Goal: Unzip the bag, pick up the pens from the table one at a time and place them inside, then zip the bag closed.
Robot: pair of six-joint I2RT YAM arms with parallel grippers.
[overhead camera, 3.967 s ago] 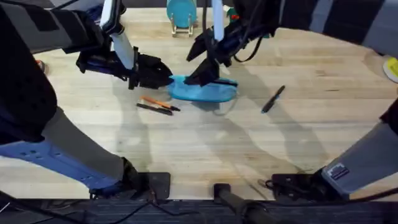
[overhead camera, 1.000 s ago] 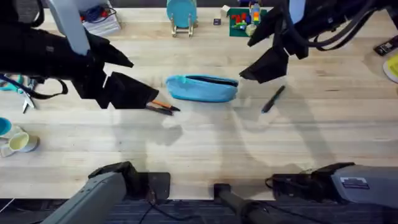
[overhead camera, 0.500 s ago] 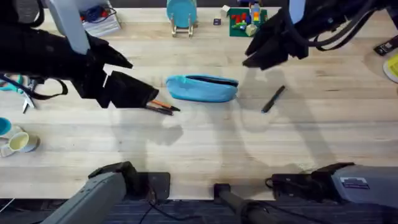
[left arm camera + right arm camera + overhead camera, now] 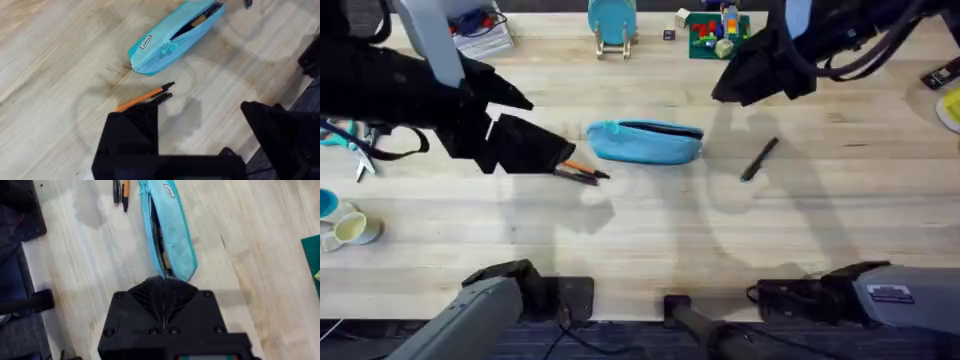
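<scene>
Nearest our bases, the table (image 4: 650, 250) is bare pale wood. Farther out, the black pen (image 4: 759, 159) lies alone on our right side, well apart from the bag (image 4: 645, 142), which rests mid-table with its zipper already open along the top and a dark slit of interior showing. Just beside the bag's left end lie the orange pen (image 4: 140, 99) and a dark one, side by side and touching. Our left gripper (image 4: 545, 152) hangs right over those two, fingers spread wide and holding nothing; in the left wrist view the pens sit just ahead of the fingertips. Farther back, our right gripper (image 4: 745, 85) is raised above the table beyond the black pen, and its jaws are closed. We judge that the first pen pick is next. The main risk is that the paired pens touch, so closing on them may catch both or squirt one away; a low approach could also shove them under the bag's end. The bag's soft mouth may sag shut, blocking insertion.
</scene>
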